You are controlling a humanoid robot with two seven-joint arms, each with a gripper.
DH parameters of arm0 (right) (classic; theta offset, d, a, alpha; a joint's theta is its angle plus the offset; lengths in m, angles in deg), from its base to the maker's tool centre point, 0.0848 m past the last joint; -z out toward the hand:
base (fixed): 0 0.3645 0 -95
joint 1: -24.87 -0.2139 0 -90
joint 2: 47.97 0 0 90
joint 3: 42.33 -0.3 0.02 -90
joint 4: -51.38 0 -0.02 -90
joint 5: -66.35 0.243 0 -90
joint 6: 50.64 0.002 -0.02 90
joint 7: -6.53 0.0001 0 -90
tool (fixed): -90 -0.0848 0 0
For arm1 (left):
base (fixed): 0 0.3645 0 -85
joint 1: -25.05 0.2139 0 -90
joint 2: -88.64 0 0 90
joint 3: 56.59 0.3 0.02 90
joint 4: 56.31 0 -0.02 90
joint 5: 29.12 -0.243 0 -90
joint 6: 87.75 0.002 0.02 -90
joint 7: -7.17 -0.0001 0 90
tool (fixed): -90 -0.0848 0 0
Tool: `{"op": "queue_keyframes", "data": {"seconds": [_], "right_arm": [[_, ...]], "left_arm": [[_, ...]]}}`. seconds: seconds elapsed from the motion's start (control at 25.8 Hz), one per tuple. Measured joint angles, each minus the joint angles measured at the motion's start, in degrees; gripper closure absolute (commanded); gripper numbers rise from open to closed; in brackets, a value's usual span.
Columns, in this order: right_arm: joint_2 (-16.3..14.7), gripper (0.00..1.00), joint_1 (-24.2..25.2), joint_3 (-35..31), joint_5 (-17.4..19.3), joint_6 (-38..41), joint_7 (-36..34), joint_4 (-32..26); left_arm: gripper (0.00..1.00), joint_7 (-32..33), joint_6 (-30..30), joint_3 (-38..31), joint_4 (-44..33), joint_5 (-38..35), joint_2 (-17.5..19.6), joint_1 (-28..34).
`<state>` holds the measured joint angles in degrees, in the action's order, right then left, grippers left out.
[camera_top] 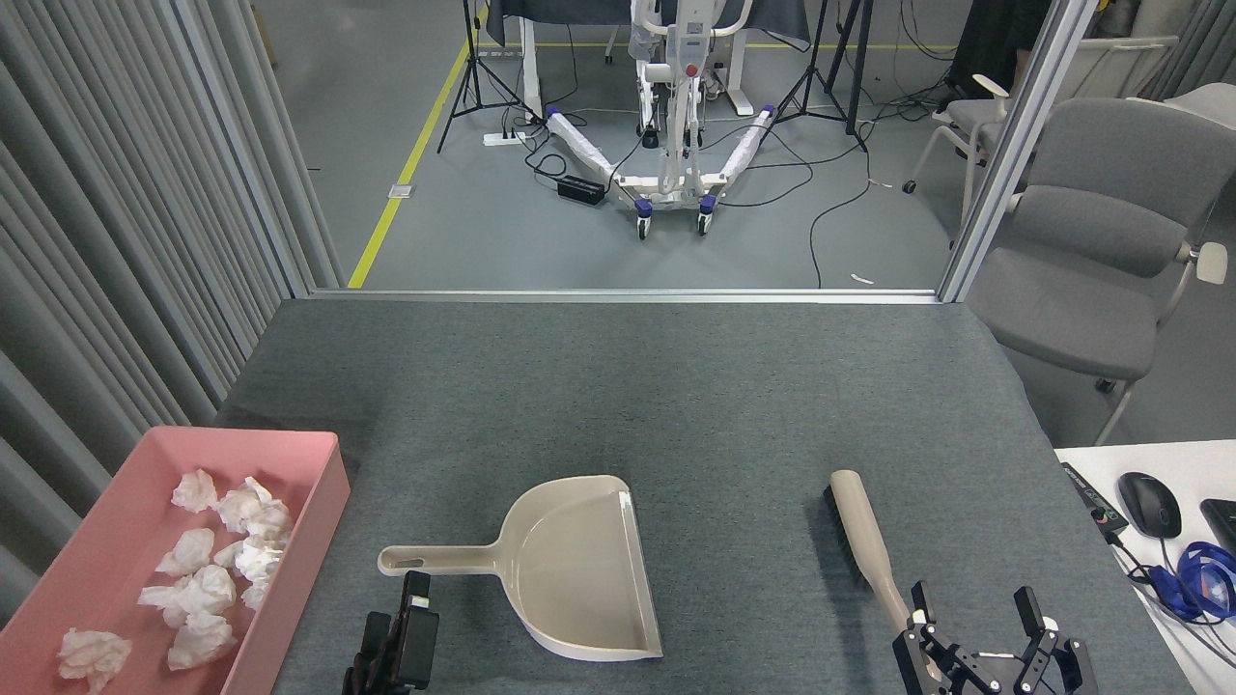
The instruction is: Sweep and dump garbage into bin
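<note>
The left gripper point(413, 591) sits low at the near edge of the desk point(676, 386), just short of the dustpan point(570, 569) handle and not touching it; it is seen dark and end-on, so I cannot tell whether its fingers are apart or together. The right gripper point(973, 608) is at the bottom right with its 2 black fingers spread apart, holding nothing. The thin handle end of the brush point(866, 545) runs down to the gripper's left finger, but whether they touch is unclear.

The beige dustpan lies flat on the grey desk, handle pointing left and straight lip facing right, its scoop empty. The brush lies well to its right, its dark bristled head at the far end and its handle angled toward the near right.

At the left near corner stands the pink bin point(323, 487), a shallow rectangular tub. The garbage point(217, 565), crumpled white paper wads, lies inside it, mostly clustered along its right half, with 1 wad apart near the front corner.

Beyond the desk's right edge, a white surface carries a black mouse point(1149, 504) and a coiled blue cable point(1202, 579). A grey chair point(1101, 251) stands further back on the floor.
</note>
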<state>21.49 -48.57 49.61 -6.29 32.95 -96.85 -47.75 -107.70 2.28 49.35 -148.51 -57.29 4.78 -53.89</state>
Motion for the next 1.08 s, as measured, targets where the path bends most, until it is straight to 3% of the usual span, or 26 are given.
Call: {"op": "queue_keyframes", "data": {"seconds": [0.19, 0.31, 0.39, 0.5, 0.62, 0.77, 1.08], "right_arm": [[0.13, 0.02, 0.04, 0.07, 0.10, -0.20, -0.05, -0.34], [0.18, 0.02, 0.05, 0.07, 0.12, -0.22, -0.06, -0.47], [0.26, 0.02, 0.07, 0.07, 0.12, -0.22, -0.08, -0.55], [0.31, 0.02, 0.14, 0.07, 0.12, -0.11, -0.08, -0.58], [0.33, 0.02, 0.15, 0.07, 0.13, -0.03, -0.09, -0.61], [0.38, 0.02, 0.19, 0.07, 0.13, -0.01, -0.14, -0.61], [0.56, 0.02, 0.43, 0.07, 0.13, 0.00, -0.17, -0.62]], "left_arm": [[0.00, 1.99, 2.89, -0.31, -4.85, -21.90, 2.15, 1.98], [0.00, 5.77, 2.88, -1.09, -5.19, -35.53, 6.03, 1.24], [0.00, 7.51, 2.00, -3.31, -5.44, -40.64, 9.00, 0.85], [0.00, 10.63, -1.65, -10.01, -6.03, -43.82, 12.67, 1.31], [0.00, 16.51, -8.59, -18.30, -6.16, -44.72, 13.69, 2.10], [0.00, 20.53, -15.45, -26.71, -6.45, -45.20, 10.93, 3.18], [0.00, 21.62, -19.86, -31.46, -5.91, -44.93, 4.06, 4.16]]}}
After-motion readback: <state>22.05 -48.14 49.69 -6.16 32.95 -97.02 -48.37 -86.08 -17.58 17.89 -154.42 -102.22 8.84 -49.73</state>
